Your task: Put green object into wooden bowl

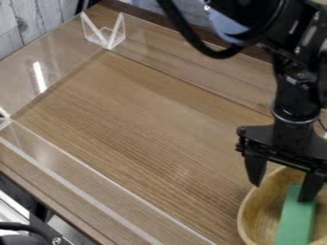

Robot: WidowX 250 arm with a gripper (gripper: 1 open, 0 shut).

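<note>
Matte green rectangular block (295,222) lies inside round, pale wooden bowl (259,209), just below your black gripper (282,180); your jaws stand apart above smooth-grained wooden tabletop (141,124).

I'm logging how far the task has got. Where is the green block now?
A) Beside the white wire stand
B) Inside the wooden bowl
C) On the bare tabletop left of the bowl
B: the green block lies within the rim of the wooden bowl.
</note>
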